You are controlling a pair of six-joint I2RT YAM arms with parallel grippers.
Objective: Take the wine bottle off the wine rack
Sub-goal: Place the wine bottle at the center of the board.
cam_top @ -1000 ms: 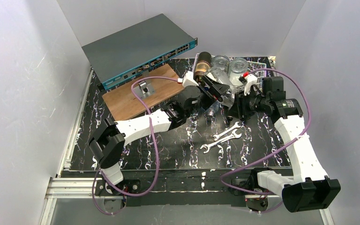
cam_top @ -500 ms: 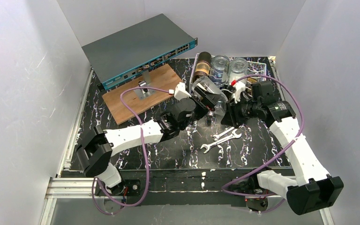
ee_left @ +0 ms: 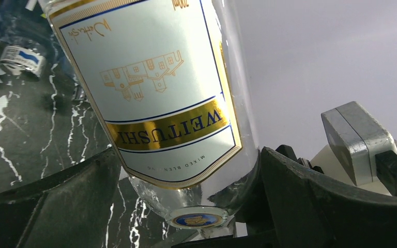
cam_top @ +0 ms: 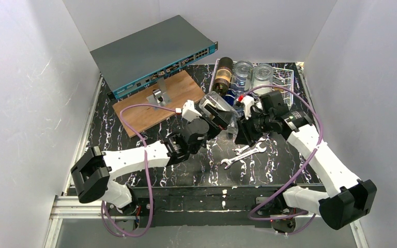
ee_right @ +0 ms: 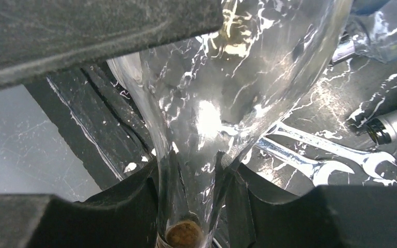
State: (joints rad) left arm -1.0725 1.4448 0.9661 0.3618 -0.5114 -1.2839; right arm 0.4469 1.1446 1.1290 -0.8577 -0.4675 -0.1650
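Above the black, white-veined table (cam_top: 186, 165), just in front of the white wire wine rack (cam_top: 288, 77), a clear glass wine bottle with a pale, gold-edged label (ee_left: 155, 88) hangs in the air. It is off the rack's cradles and gripped at both ends. The left fingers (ee_left: 310, 201) are spread to their widest and clasp the wine bottle's broad body, one on each side of the label. In the left wrist view the label reads upside down, with a gold band across it. The right fingers (ee_right: 269, 217) are drawn in narrow and pinch the slim neck close to the mouth, where a brown cork (ee_right: 183, 232) shows. The wine bottle lies slanted, its body toward the left arm and its neck toward the right arm.

On the wine rack, at the far right of the table, a dark brown bottle with a gold band (cam_top: 222, 75) lies in the leftmost cradle. A clear glass bottle (cam_top: 243, 70) lies just beside it, and a second clear glass bottle (cam_top: 262, 72) lies next to that one.

Two silver open-ended wrenches (cam_top: 245, 151) lie side by side on the table, near the held wine bottle and on its near side. At the far left a grey network switch box (cam_top: 150, 51) sits at an angle to the table's edges. A brown wooden board (cam_top: 155, 108) lies just in front of it, carrying a small metal bracket (cam_top: 157, 96).
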